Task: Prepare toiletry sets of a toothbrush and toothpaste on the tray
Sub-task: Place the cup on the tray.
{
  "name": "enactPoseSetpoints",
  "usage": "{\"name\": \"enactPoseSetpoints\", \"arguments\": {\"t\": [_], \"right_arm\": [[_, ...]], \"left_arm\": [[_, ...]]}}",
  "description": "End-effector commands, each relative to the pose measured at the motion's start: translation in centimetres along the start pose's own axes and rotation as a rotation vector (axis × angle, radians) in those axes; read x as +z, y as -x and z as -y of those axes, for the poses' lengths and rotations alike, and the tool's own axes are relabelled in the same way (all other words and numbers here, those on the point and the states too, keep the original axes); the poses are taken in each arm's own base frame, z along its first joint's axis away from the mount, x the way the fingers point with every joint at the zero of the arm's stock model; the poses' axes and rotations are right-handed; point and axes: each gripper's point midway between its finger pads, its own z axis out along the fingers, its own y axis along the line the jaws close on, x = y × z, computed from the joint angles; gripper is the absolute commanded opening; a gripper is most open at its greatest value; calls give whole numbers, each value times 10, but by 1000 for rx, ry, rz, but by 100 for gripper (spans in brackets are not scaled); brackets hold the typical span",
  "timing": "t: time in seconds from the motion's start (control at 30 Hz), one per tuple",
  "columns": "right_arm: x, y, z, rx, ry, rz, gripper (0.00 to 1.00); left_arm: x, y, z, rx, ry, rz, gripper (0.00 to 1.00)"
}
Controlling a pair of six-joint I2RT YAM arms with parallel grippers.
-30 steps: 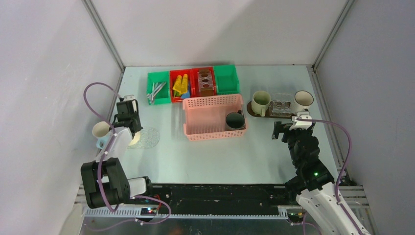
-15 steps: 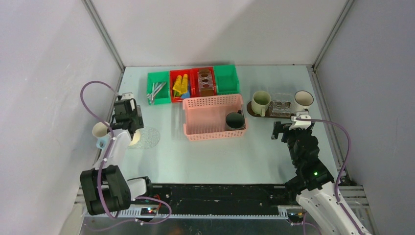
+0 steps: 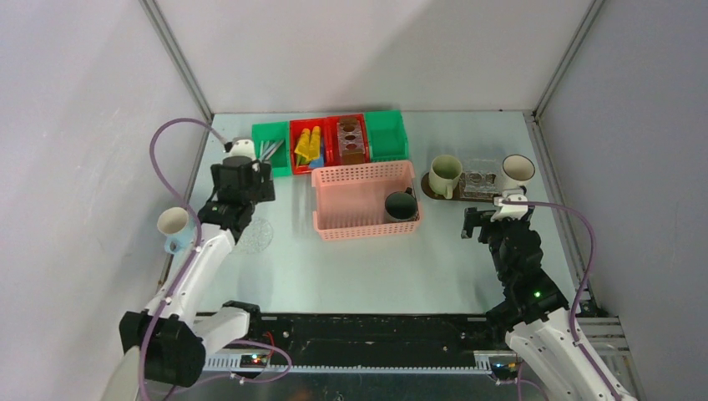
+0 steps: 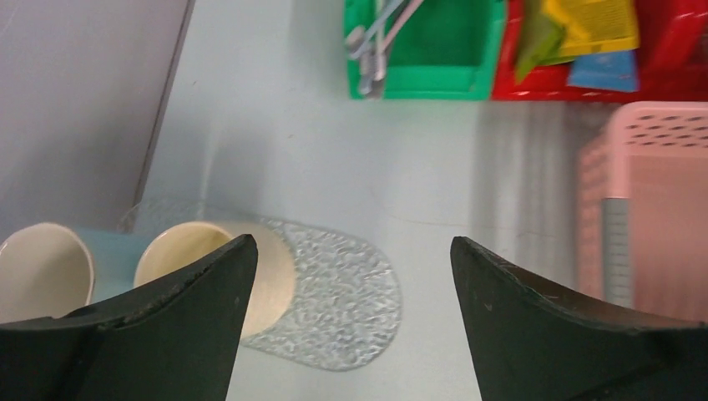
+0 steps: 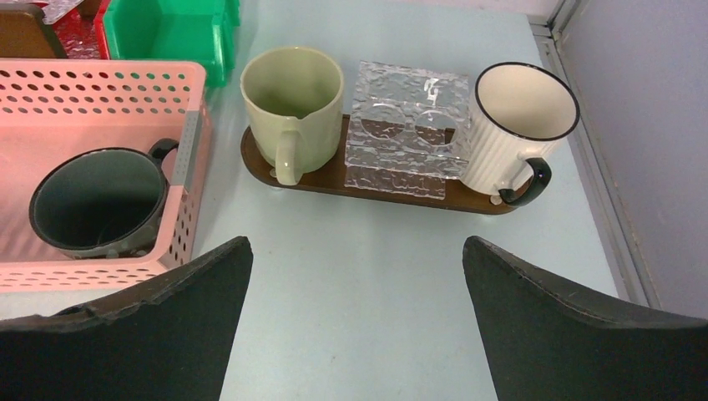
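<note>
We see the left tool (image 4: 351, 251) and right tool (image 5: 355, 246) spread open, empty, above the surface (image 4: 275, 142); the tray (image 5: 321, 177) sits far right bearing a pale green mug (image 5: 292, 92) and white mug (image 5: 518, 125); brushes (image 3: 269, 153) lie far left.

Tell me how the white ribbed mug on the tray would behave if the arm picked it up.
The white ribbed mug looks ceramic, so probably rigid and fairly heavy for its size. Its glossy sides may slip in a pincer; the black handle could help. Standing upright at the end of the tray, it might tip off if pushed.
</note>
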Motion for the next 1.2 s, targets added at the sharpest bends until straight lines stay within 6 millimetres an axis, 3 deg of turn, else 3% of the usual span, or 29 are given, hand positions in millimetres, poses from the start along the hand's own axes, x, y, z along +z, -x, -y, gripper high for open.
{"name": "enactPoseSetpoints", "arguments": {"t": [0.0,0.13,0.27,0.33,0.37,0.4,0.43,0.47,0.5,0.7,1.03,1.17], "right_arm": [[-1,16,-7,6,37,33,99],[-1,18,-14,21,73,6,99],[2,20,-30,10,145,-68,99],[5,34,-36,-2,170,-91,99],[9,28,-39,-22,176,-137,99],[10,42,-41,-32,191,-125,99],[15,36,-45,-55,201,-171,99],[16,49,-49,-72,228,-158,99],[22,42,-52,-113,243,-203,99],[38,62,-84,-282,438,-251,99],[69,59,-124,-642,736,-190,94],[85,42,-138,-752,851,-222,92]], "left_arm": [[-21,34,23,-62,-1,72,94],[-31,41,37,-57,-7,78,99],[-42,43,32,-66,6,83,100],[-48,43,26,-63,15,96,100],[-50,43,24,-63,17,102,100],[-53,43,21,-59,17,112,100],[-57,45,19,-64,14,128,100],[-58,42,19,-56,10,127,100],[-61,43,18,-62,6,137,100],[-67,30,17,9,-31,121,100],[-73,6,32,1,-149,91,100],[-78,4,31,-7,-164,88,100]]}}
